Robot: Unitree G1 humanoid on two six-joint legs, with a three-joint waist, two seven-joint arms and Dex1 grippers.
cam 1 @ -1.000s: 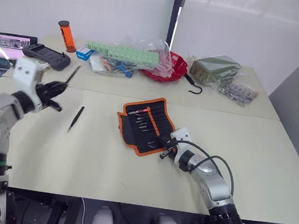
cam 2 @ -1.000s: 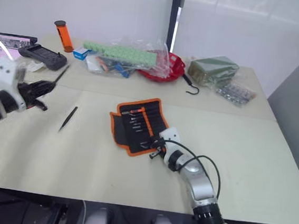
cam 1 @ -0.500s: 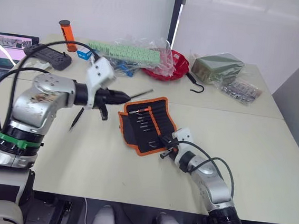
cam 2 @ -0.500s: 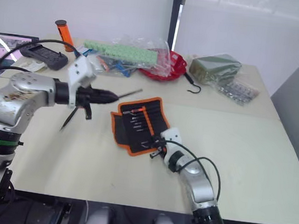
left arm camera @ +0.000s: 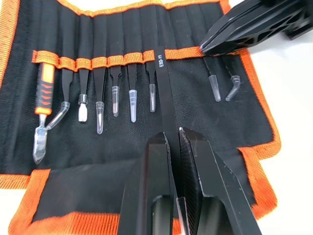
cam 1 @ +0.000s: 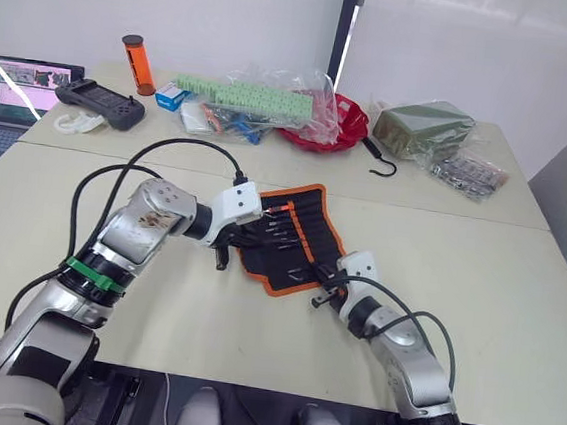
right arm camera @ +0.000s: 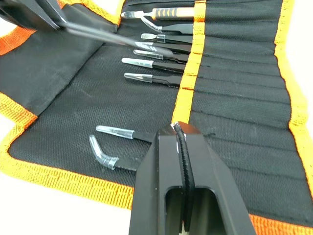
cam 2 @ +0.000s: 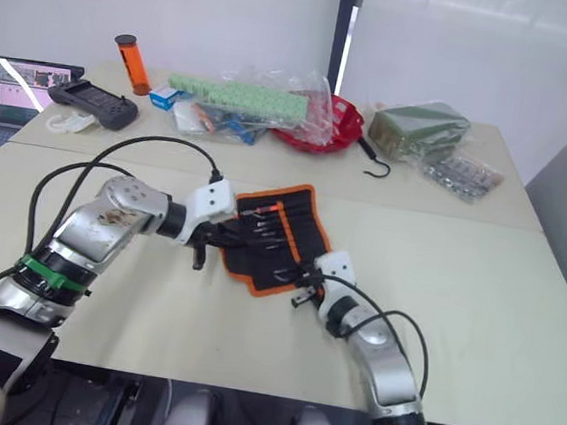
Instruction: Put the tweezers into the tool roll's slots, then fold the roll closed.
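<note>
Left gripper (left arm camera: pixel 174 142) pinched one of the tweezers (left arm camera: pixel 165 95) over the tool roll (left arm camera: pixel 234 98). Its top end hovered near the slots (left arm camera: pixel 122 59). Right gripper (right arm camera: pixel 179 131) pressed down on the roll, fingers squeezed together, holding nothing.

Cream table (cam 1: pixel 517 295), open tool roll (cam 1: pixel 296 239), laptop (cam 1: pixel 19 92), clutter

Black fabric tool roll with bright orange edging (cam 1: pixel 301 236): lies unrolled and flat on the table, inner face up. Narrow stitched black slots (left arm camera: pixel 122 58) run in a row under an orange band; most hold tools with clear-capped tips. One slim black pointed metal tweezer (left arm camera: pixel 164 93), marked ESD-11, stands at the band, not yet in a slot.
</note>
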